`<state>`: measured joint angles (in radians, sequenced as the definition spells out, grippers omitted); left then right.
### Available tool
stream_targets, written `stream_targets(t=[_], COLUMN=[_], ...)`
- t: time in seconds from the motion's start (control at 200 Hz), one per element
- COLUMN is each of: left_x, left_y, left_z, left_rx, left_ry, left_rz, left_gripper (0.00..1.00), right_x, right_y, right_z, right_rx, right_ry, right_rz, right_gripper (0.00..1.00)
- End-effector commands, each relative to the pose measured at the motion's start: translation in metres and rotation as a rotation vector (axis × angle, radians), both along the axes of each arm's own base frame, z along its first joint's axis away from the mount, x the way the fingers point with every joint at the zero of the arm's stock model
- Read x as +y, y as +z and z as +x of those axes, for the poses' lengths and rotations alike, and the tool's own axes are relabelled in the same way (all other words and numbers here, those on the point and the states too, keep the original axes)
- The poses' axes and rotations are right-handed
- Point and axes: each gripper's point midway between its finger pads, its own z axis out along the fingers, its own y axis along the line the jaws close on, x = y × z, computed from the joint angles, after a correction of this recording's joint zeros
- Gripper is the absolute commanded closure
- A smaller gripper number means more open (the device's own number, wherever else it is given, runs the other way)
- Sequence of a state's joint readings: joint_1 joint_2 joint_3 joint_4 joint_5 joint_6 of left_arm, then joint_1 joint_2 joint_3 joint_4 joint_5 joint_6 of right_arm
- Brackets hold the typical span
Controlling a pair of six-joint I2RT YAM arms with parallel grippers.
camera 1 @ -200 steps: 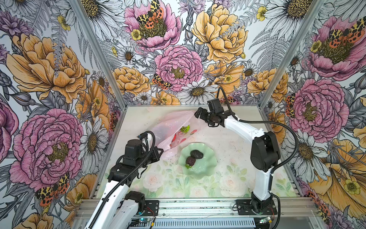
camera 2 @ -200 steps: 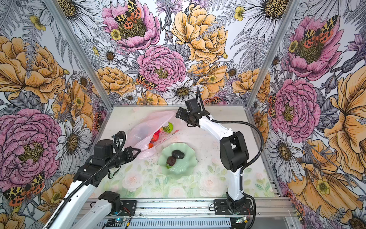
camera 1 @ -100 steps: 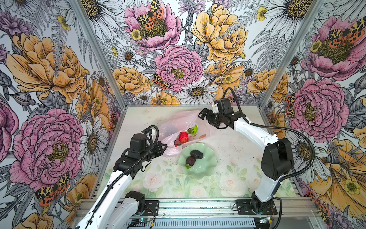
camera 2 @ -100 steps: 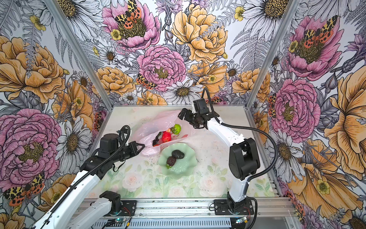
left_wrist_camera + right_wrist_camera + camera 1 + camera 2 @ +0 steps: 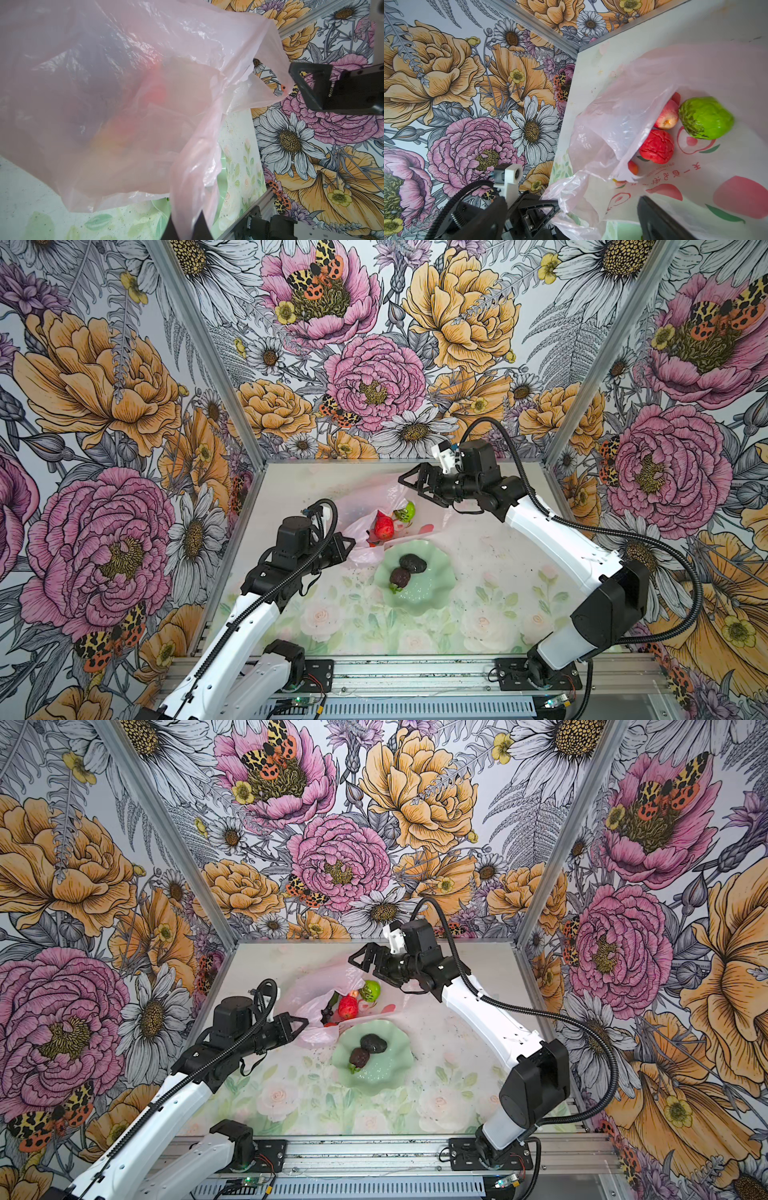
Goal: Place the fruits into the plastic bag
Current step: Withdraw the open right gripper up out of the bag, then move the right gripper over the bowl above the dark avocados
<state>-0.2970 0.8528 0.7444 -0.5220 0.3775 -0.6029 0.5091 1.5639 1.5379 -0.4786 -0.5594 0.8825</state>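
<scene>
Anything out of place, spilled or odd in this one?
Nothing is spilled or damaged. One oddity: the bright green fruit lies uncovered on the lower sheet of the plastic bag, right at its open mouth, so it might roll out. Two dark fruits sit on the dish, outside the bag.

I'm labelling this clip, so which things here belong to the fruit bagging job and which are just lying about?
Job: plastic bag, green fruit, red fruit, blackish lump, dark purple round fruit, left hand shut on the bag, right hand open.
Lying about: pale green dish, floral walls.
</scene>
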Motion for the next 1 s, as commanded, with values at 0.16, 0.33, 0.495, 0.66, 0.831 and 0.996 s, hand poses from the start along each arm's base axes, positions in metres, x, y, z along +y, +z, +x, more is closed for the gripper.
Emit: stream_targets(t=[0.16,0.33,0.495,0.66,0.831,0.996], left_x=[0.007,0.008,0.010,0.014,0.015,0.013], left_y=[0.016,0.009,-0.002,-0.014,-0.014,-0.015], left_z=[0.006,0.001,-0.008,-0.018,-0.019,-0.020], left_rx=[-0.072,-0.070,-0.060,-0.045,-0.052,-0.053], left_ry=[0.001,-0.017,-0.033,-0.035,-0.034,-0.043], left_rz=[0.001,0.028,0.069,0.091,0.101,0.107], left_gripper=[1.00,1.00,1.00,1.00,1.00,1.00], right_x=[-0.020,-0.036,-0.042,-0.035,-0.026,-0.015], right_y=[0.022,0.004,-0.020,-0.051,-0.090,-0.130], right_z=[-0.060,-0.085,-0.105,-0.120,-0.131,-0.145], right_rx=[0.044,0.099,0.144,0.182,0.216,0.252], right_ry=[0.014,-0.009,-0.004,0.031,0.052,0.078], right_rz=[-0.021,-0.098,-0.197,-0.298,-0.408,-0.522], right_gripper=[0.00,0.01,0.00,0.00,0.00,0.00])
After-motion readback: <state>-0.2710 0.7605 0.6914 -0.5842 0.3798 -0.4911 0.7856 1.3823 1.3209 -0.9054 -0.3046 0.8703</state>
